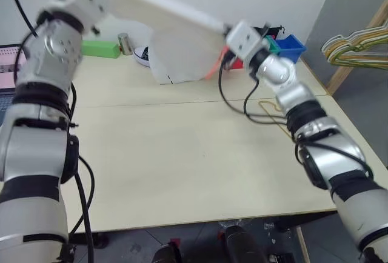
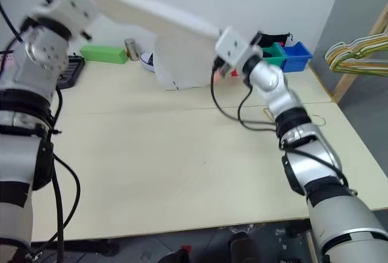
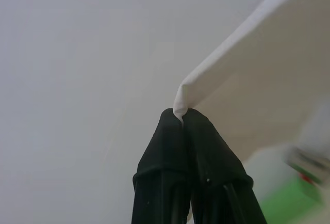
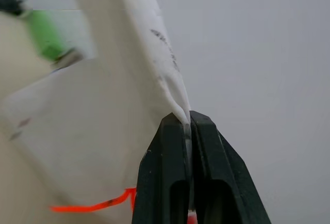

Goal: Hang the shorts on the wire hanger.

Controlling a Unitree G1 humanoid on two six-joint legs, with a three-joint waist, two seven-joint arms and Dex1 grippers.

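**Shorts stretched in the air between two clamped grippers, hanger flat on table**

Left gripper [image 3: 183, 116]: black fingers pressed together, pinching a corner of the white shorts [image 1: 182, 45]. It sits at the upper left of the head view, raised high.

Right gripper [image 4: 186, 122]: fingers also closed tight, a fold of the same fabric caught between the tips. It sits upper centre-right of the head view, lower than the left one.

The shorts hang off the table, top edge pulled into a taut slanting line from upper left down to the right gripper. Rest of the fabric drapes below near the right end, lower edge close to the far part of the table [image 1: 182, 172]; cannot tell if it touches. Orange drawstring [image 1: 215, 66] dangles just beside the right gripper.

Wire hanger [image 1: 273, 114]: thin yellow wire, lies flat on the table at the right side, partly hidden behind the right forearm.

Containers: a blue bin [image 1: 291, 48] and a teal bin [image 2: 276, 51] at the far right corner of the table, just behind the right gripper; contents cannot be made out. A small metal can [image 1: 125, 43] stands upright far back, next to a green box [image 1: 100, 49].

A bunch of pale hangers [image 1: 357, 48] at the right edge of the frame, off the table.
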